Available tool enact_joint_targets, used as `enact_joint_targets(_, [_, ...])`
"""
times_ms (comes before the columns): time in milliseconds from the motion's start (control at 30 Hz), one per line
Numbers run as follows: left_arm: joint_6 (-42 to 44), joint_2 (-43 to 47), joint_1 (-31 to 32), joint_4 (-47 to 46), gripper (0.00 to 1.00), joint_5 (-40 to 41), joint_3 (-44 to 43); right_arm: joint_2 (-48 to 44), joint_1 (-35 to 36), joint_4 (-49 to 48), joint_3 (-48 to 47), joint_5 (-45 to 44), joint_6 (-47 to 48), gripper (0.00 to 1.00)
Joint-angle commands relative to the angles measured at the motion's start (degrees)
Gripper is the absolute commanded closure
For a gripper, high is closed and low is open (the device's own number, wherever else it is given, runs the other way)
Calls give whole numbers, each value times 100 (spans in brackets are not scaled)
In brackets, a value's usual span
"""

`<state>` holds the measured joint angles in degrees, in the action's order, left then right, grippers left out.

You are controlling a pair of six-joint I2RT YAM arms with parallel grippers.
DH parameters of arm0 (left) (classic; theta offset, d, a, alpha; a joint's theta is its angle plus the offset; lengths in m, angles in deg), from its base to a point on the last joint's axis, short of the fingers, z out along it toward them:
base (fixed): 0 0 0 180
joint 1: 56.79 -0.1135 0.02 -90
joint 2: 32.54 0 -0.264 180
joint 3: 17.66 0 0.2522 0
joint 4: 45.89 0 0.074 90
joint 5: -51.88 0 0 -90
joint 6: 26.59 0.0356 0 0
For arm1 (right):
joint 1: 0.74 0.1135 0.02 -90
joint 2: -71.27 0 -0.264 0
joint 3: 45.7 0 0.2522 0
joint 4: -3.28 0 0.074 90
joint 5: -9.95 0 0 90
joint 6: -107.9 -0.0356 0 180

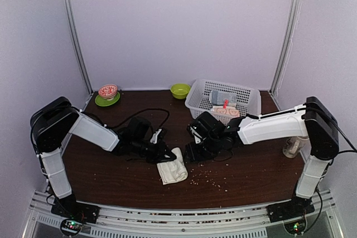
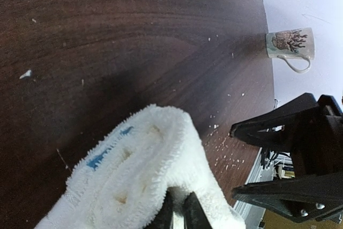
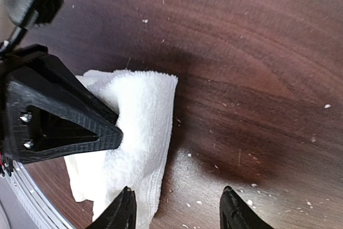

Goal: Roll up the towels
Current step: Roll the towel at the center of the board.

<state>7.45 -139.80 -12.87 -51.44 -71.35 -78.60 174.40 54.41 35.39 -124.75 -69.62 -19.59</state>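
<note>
- The left gripper [image 2: 178, 214] is pressed together on a raised fold of the white towel [image 1: 173, 170], near the towel's far end.
- The white towel lies mid-table [image 1: 111, 185] between the two grippers. Its long axis runs far to near, with the loose end toward the arm bases.
- The right gripper [image 3: 179, 210] is spread and holds nothing. One fingertip is at the towel's edge, the other over bare wood.
- Judgement: the left arm has the grip, so the roll should follow the long axis.
- The patterned towel [image 1: 226, 112] lies in the basket [image 1: 196, 103], well apart.
</note>
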Motion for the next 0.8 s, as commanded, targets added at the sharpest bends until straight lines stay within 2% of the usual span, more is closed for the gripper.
enact_joint_targets(0, [197,50,-24,370,91,201,43,247,30,-149,-202,235,-127,46])
enact_joint_targets(500, [378,458,-20,691,90,312,186,704,322,104,-828,323,-66,45])
enact_joint_targets(767, [594,1135,-24,1339,78,455,261,959,330,261,-940,214,-134,45])
